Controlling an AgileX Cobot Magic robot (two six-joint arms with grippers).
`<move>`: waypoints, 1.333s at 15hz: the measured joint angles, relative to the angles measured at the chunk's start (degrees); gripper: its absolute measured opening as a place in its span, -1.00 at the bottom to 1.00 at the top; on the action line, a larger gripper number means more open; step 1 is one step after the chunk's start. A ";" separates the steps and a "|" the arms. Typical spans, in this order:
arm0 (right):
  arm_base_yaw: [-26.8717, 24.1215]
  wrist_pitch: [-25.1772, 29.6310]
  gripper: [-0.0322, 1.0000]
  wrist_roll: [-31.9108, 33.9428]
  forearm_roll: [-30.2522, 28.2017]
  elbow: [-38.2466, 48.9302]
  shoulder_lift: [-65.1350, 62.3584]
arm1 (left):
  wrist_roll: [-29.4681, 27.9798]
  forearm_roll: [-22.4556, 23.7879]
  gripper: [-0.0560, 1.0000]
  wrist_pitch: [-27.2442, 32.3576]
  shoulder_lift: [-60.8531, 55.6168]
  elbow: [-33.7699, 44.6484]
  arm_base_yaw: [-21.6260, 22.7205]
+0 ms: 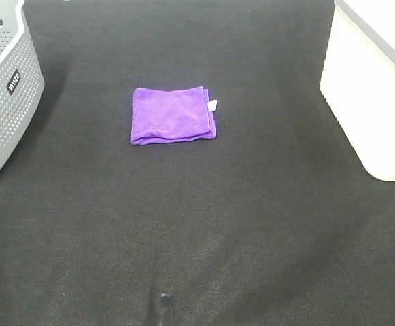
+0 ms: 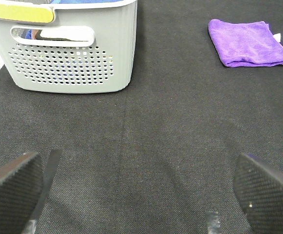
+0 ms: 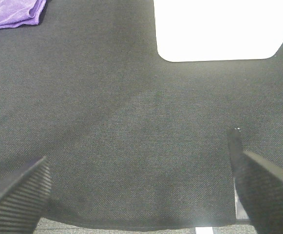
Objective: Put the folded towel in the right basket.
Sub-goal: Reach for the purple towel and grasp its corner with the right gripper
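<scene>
A folded purple towel [image 1: 173, 114] with a small white tag lies flat on the black mat, a little left of centre. It shows in the left wrist view [image 2: 248, 43] and partly at the frame corner in the right wrist view [image 3: 12, 13]. The white right basket [image 1: 374, 81] stands at the right edge; its white side fills part of the right wrist view [image 3: 219, 29]. My left gripper [image 2: 136, 195] is open and empty, well short of the towel. My right gripper [image 3: 141, 195] is open and empty near the mat's front edge. Neither gripper shows in the exterior high view.
A grey perforated basket [image 1: 3, 81] stands at the left edge with blue cloth inside; it is also in the left wrist view [image 2: 68, 48]. The black mat [image 1: 204, 224] covers the table, and its front edge shows in the right wrist view [image 3: 131, 226].
</scene>
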 joint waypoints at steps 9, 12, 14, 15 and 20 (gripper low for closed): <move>0.00 0.00 0.95 -0.11 0.00 0.00 0.00 | 0.69 0.00 0.98 0.00 0.00 0.00 0.00; 0.00 0.00 0.95 -0.11 0.00 0.00 0.00 | 0.69 0.00 0.98 0.00 0.00 0.00 0.00; 0.00 0.00 0.95 -0.11 0.00 0.00 0.00 | 0.69 0.00 0.98 0.00 0.00 0.00 0.00; 0.00 0.00 0.95 -0.11 0.00 0.00 0.00 | 0.69 0.00 0.98 0.00 0.00 0.00 0.00; 0.00 0.00 0.95 -0.11 0.00 0.00 0.00 | 0.69 0.00 0.98 0.00 0.00 0.00 0.00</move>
